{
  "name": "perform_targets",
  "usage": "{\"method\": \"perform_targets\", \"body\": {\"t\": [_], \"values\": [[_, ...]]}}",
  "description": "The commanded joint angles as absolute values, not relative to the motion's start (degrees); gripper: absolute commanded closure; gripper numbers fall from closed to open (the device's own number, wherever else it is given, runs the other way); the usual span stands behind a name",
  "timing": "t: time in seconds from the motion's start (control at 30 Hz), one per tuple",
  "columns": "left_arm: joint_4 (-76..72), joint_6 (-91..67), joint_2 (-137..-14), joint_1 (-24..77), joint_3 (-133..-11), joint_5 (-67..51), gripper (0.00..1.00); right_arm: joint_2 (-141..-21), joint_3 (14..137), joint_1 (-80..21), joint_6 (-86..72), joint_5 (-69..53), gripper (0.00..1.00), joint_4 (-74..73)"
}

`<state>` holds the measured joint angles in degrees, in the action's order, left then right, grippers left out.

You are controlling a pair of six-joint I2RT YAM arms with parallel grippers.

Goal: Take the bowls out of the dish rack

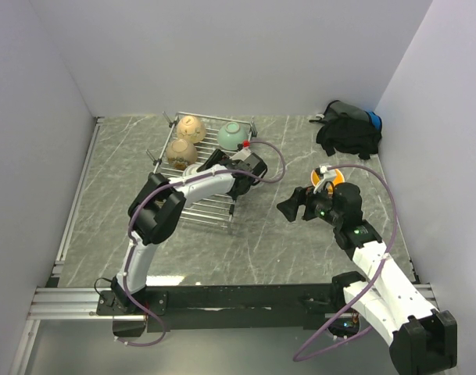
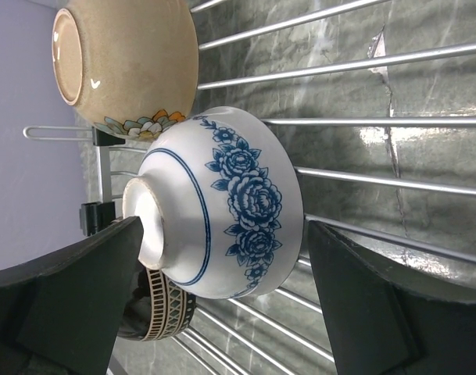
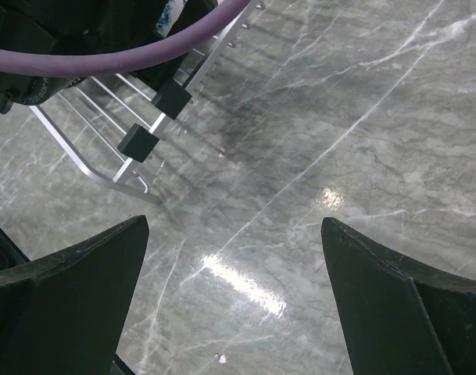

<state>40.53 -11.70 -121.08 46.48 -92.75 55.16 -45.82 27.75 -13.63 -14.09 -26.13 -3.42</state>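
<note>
The rack (image 1: 206,207) sits toward the back-left of the table (image 1: 261,250). At its far end I see the tan bowl (image 1: 191,125), with the speckled bowl (image 1: 181,153) just nearer me. The green bowl (image 1: 232,135) is to their right, also on the rack.

The left arm reaches over the rack's middle. On its wrist camera the left claw (image 2: 222,230) is spread wide around the white bowl (image 2: 238,195), which has blue flowers on its side and rests on the rack bars. The bowl's foot ring is by one finger (image 2: 66,305) and its rim by the other. The rim-side finger stands just clear. I can't tell whether the foot-side one touches, but the claw has no grip on the bowl. The speckled bowl is just beside the white one, and a dark bowl (image 2: 163,316) with a patterned band peeks out from behind it.

Further right, the right claw (image 1: 288,208) hovers over bare table near the rack's near right corner, jaws fully apart and holding nothing. Behind its wrist the orange bowl (image 1: 329,178) sits off the rack, partly hidden. The bag (image 1: 348,129) lies in the far right corner.
</note>
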Motion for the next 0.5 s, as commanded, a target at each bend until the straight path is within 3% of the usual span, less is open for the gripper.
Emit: {"method": "perform_targets", "body": {"t": [0.0,0.3,0.47], "values": [[42.71,-12.92,-124.27,46.41,-94.92,55.99,0.07,-45.26,27.51,-13.89,-14.06,-26.10,0.00,-1.23],[47.37,-9.85,-125.16,46.41,-95.62,55.27,0.06,-45.09,27.60,-13.89,-14.06,-26.19,0.00,-1.32],[45.80,-8.26,-123.93,46.41,-95.01,55.46,0.12,-45.09,27.42,-13.89,-14.15,-26.19,0.00,-1.14]]}}
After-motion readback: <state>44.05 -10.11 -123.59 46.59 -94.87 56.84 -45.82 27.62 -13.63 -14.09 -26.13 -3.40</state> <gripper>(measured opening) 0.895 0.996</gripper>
